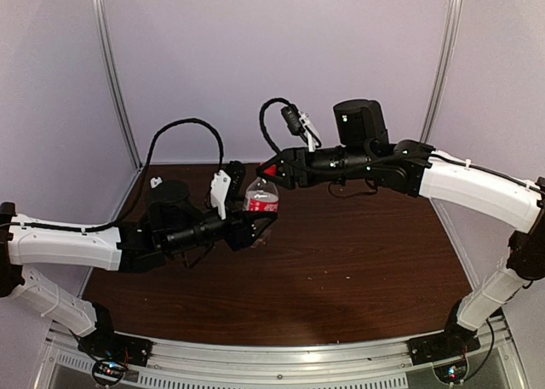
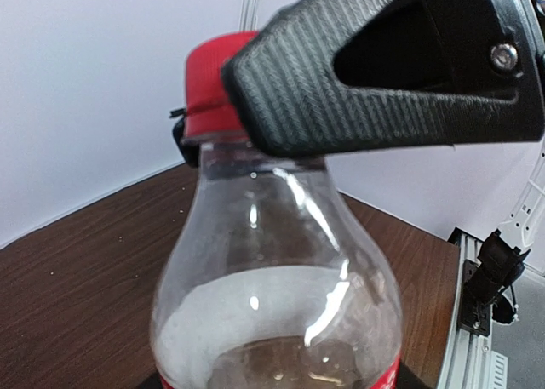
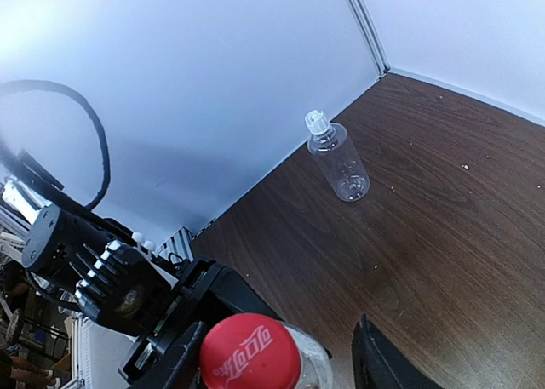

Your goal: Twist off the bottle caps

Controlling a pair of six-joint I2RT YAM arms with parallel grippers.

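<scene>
The shorter bottle (image 1: 261,202) with the red label band is held upright above the table by my left gripper (image 1: 252,225), which is shut on its lower body. In the left wrist view the bottle (image 2: 272,304) fills the frame and my own fingers are hidden below it. Its red cap (image 3: 249,353) sits between the fingers of my right gripper (image 3: 274,365). The left finger (image 3: 167,365) is next to the cap and the right finger (image 3: 385,365) stands apart from it, so the gripper is open. The taller plain bottle (image 3: 339,161) with its white cap (image 3: 316,122) is near the left wall.
The brown table (image 1: 358,261) is walled by white panels at the back and sides. A black cable (image 1: 183,129) loops above the left arm. The aluminium rail (image 1: 281,359) with both arm bases runs along the near edge.
</scene>
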